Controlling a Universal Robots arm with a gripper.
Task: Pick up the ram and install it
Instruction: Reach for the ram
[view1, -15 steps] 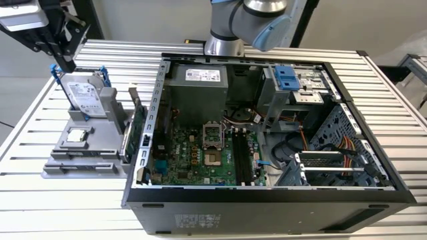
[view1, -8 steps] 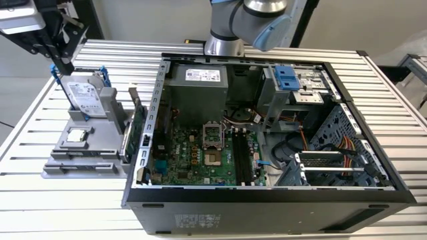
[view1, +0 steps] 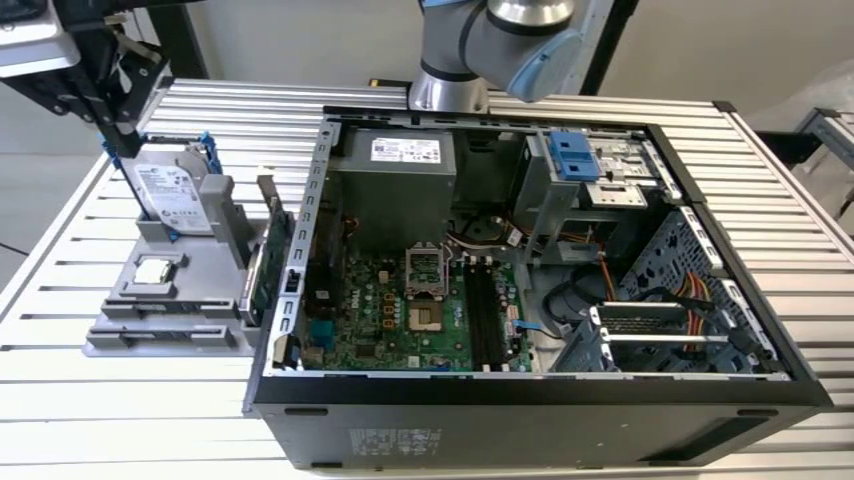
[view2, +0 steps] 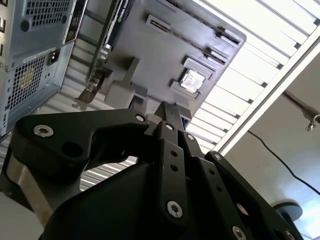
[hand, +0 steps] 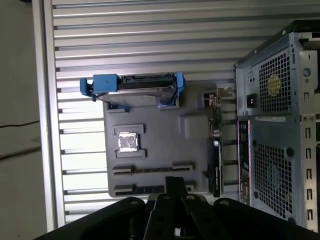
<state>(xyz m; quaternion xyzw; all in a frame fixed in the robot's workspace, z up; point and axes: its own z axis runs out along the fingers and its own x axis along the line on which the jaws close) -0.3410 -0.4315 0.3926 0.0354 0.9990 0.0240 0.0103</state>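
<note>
My gripper (view1: 112, 142) hangs high over the far left corner of the table, above the grey parts holder (view1: 200, 325). In both wrist views its black fingers (view2: 170, 117) (hand: 175, 184) stand pressed together, and I see nothing between them. The ram is hidden or out of view. The holder's two long narrow slots (hand: 152, 170) show as dark lines, and I cannot tell what sits in them. The open computer case (view1: 534, 395) lies on its side, with the motherboard's black memory slots (view1: 483, 315) near its middle.
On the holder stand a silver hard drive with blue rails (view1: 174, 195) (hand: 135, 90), a square processor chip (view1: 156, 270) (hand: 127, 142) and a green card with a metal bracket (view1: 271, 265) (hand: 216, 150). The arm's base (view1: 461, 60) rises behind the case. The table (view1: 134, 420) is slatted aluminium.
</note>
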